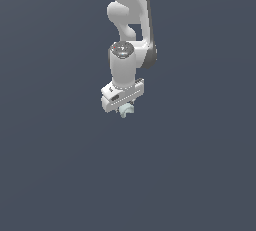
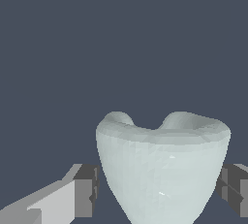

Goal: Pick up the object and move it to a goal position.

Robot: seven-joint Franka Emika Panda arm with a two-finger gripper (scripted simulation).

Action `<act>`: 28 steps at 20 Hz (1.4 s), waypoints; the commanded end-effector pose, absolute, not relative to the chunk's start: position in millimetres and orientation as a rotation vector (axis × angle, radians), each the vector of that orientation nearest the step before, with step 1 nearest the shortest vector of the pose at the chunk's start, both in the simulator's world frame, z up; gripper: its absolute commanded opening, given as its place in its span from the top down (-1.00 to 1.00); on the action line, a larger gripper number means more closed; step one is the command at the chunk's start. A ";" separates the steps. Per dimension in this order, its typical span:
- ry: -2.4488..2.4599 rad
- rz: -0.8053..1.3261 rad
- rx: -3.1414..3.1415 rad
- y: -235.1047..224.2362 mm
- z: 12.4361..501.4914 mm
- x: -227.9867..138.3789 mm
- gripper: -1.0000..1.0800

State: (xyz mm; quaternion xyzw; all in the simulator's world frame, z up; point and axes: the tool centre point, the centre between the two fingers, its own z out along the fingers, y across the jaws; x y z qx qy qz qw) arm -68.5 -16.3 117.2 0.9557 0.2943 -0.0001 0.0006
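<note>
Hanging straight down over bare grey ground, my claw (image 1: 124, 109) has the object (image 2: 162, 167) sitting between its two fingers (image 2: 86, 189), jaws set wide apart against its sides, I judge so as to carry it toward a goal I cannot see.

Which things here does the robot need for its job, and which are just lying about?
Needed for the job:
- the pale mint-white piece, sitting between the fingers
- the gripper, closed around it

Just lying about:
- nothing else shows; only the plain dark grey background
</note>
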 end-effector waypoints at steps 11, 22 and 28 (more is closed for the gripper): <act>0.927 0.000 3.001 33.9 248.0 -86.3 1.00; 0.927 0.000 3.001 67.5 337.5 -95.2 1.00; 0.926 0.000 3.002 76.2 361.1 -96.2 1.00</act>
